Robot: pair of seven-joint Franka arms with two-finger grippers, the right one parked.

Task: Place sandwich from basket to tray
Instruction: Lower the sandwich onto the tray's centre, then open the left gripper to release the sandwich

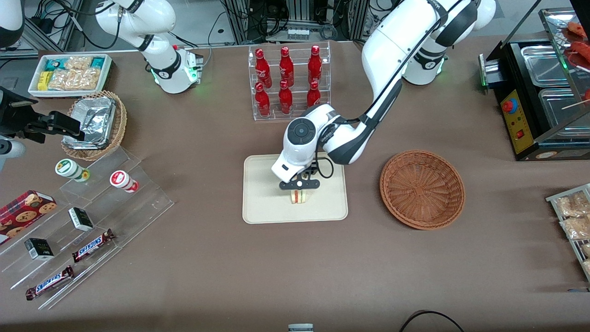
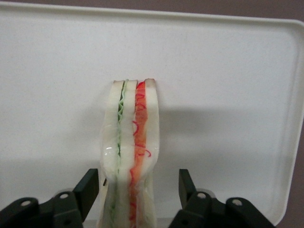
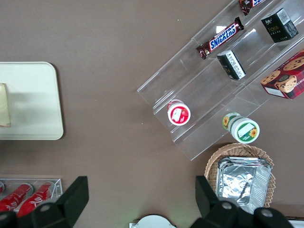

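On the cream tray [image 1: 262,203], near its middle, the sandwich [image 1: 298,197] stands on edge, its white bread and its green and orange-red filling layers showing in the left wrist view [image 2: 129,156]. The gripper [image 1: 299,185] hangs directly above it; in the wrist view the two black fingers [image 2: 88,190] sit on either side of the wedge with a gap between each pad and the wrapper, so the jaws are spread and the sandwich is released. The reddish-brown wicker basket [image 1: 422,189] lies beside the tray toward the working arm's end of the table, apart from it, with nothing in it. Farther from the front camera than the tray stands a clear rack of red bottles [image 1: 288,80]. Toward the parked arm's end, clear stepped shelves [image 1: 92,216] carry Snickers bars [image 1: 92,245] and small cups.
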